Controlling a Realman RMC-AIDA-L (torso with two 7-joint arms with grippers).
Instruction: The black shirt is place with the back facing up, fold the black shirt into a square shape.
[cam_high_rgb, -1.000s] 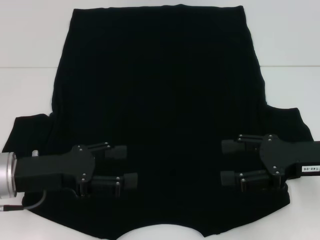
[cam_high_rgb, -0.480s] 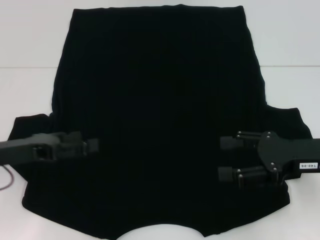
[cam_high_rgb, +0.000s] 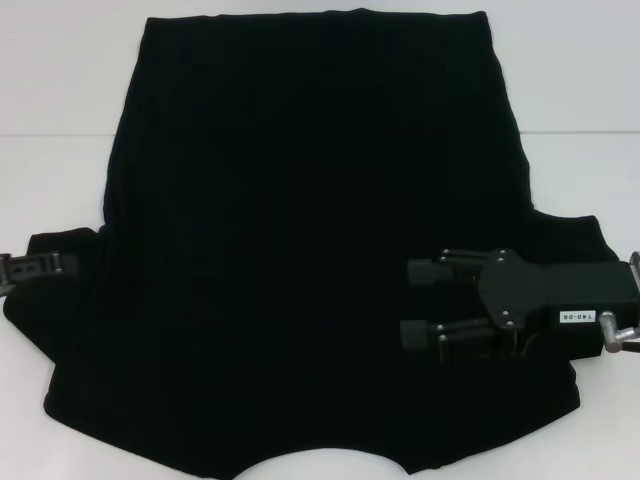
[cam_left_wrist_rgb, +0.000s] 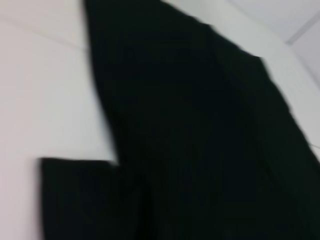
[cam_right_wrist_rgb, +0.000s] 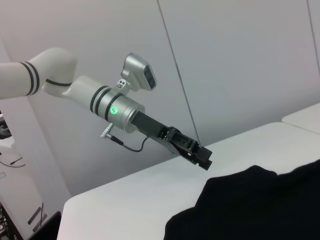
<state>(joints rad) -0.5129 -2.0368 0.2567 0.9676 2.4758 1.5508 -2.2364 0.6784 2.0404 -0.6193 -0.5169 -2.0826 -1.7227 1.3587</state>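
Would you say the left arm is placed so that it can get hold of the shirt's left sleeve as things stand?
Probably yes. The left gripper sits at the outer edge of the black shirt's left sleeve, which lies flat on the white table with nothing covering it.

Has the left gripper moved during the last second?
Yes. The left gripper has drawn back outward to its own side, from over the black shirt to the edge of the left sleeve.
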